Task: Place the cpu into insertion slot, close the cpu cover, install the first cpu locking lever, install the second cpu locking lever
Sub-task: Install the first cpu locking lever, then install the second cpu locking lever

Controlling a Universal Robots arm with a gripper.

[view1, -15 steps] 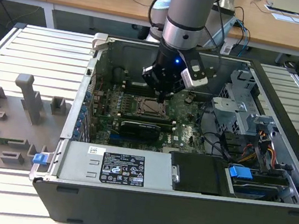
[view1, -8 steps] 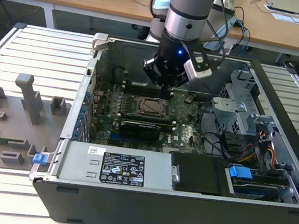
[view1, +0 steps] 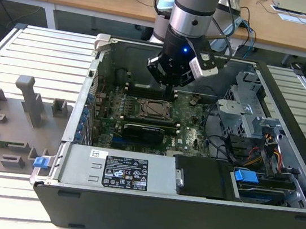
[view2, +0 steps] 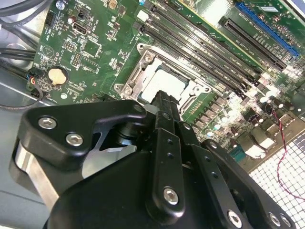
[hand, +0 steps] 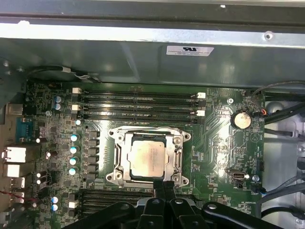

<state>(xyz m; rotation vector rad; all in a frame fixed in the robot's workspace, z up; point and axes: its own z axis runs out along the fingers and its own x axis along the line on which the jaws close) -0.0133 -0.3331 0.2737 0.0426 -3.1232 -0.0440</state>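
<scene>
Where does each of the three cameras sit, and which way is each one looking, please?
Exterior view: off the arm, raised, looking down into the open computer case; arm and gripper show over the motherboard.
First wrist view: on the arm, facing down at the cpu in its insertion slot; gripper shows.
Second wrist view: on the arm, obliquely across the board; gripper bulks large.
Both wrist views share the cpu.

Pale silver-grey cpu (hand: 148, 160) in a dull metal cpu cover (hand: 177, 153), green motherboard (hand: 214, 138) with black memory slots (hand: 138, 102), black tool (view2: 164, 102), blue clip (view1: 246, 176), grey slatted worktop (view1: 30, 52), white-and-black label (view1: 126, 172).
</scene>
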